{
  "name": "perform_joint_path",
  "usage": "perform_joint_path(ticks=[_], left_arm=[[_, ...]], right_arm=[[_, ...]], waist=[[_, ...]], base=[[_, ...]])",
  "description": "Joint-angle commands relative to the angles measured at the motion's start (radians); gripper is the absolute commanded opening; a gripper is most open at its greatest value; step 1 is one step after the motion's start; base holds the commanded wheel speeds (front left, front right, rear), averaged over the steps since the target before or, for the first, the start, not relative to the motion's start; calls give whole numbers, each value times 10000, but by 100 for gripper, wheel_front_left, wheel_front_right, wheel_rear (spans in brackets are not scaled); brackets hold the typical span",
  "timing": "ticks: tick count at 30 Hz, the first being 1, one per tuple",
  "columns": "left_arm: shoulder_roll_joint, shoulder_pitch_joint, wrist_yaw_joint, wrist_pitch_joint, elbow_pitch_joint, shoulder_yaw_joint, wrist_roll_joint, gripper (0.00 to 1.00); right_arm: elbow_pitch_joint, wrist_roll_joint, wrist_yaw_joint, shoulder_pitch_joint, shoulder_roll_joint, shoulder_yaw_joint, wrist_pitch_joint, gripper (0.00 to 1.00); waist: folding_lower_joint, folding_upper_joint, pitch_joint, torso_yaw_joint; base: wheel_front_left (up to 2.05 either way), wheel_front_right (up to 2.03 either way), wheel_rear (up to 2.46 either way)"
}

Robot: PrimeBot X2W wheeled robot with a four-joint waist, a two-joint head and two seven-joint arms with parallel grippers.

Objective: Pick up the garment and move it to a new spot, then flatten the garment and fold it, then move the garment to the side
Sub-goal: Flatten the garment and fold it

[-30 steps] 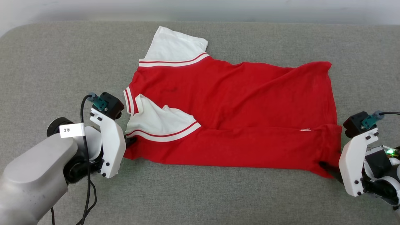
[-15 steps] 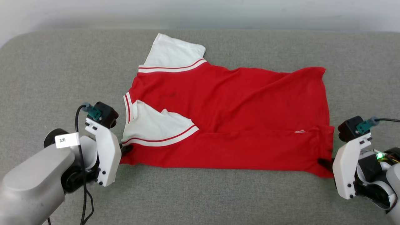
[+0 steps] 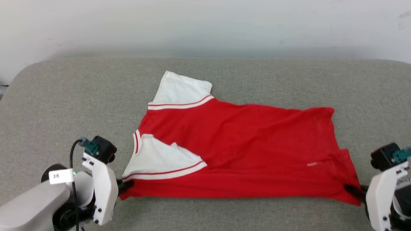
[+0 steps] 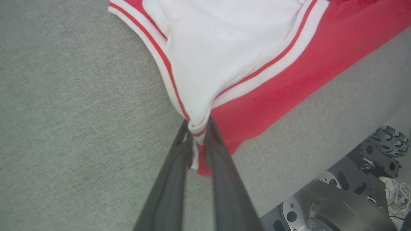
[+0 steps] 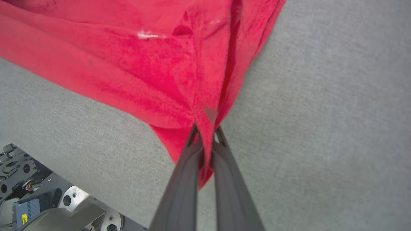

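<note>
Against the earlier head views, the whole scene is seen lower in the frame and more of the pale wall is shown along the top. This is taken as a move of the camera, not of the things. The real change is in the red T-shirt: its near edge, slack and wavy before, is now drawn into an almost straight line across the lower part of the frame.

The left hand at the lower left is clenched on the shoulder corner, white sleeve trim and red cloth being pinched together between its fingers. The right hand at the lower right is clenched on the hem corner. The shirt lies spread on the grey fabric counter, and the flattening step is judged to be under way.

One white sleeve is still folded over the red body at centre left, and diagonal creases run across the chest, so smoothing is judged unfinished. The other sleeve lies flat above it. The robot's base is seen past the counter's edge in both wrist views. Nothing else is seen in the way.
</note>
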Motion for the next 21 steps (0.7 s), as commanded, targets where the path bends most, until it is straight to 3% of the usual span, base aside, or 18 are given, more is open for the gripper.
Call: perform_joint_path(ticks=[1,9,18,19,20,21], left_arm=[[98,181,109,-58,-42,-13,-79,0],[235,1102,558,-172,-616,-242,-406,0],[-341,1546,659,-380,298,-485,-325,0],[-400,1558,677,-466,382,-447,-327,53],[-421,1534,697,-557,434,-413,-284,100],[-392,1502,696,-616,466,-395,-255,100]], right_arm=[[-80,-32,-16,240,-87,-102,69,0],[-651,-252,-16,1730,141,-1070,792,0],[173,-896,-16,2096,897,-1150,826,0],[189,-944,-16,2068,984,-1184,665,22],[189,-1003,-16,2046,1056,-1234,509,75],[163,-1063,-16,2041,1099,-1287,349,100]], waist=[[0,0,-25,14],[0,0,29,37],[0,0,261,50],[0,0,241,50],[0,0,201,52],[0,0,147,46]], base=[[0,0,0],[0,0,0],[0,0,0],[0,0,0],[0,0,0],[0,0,0]])
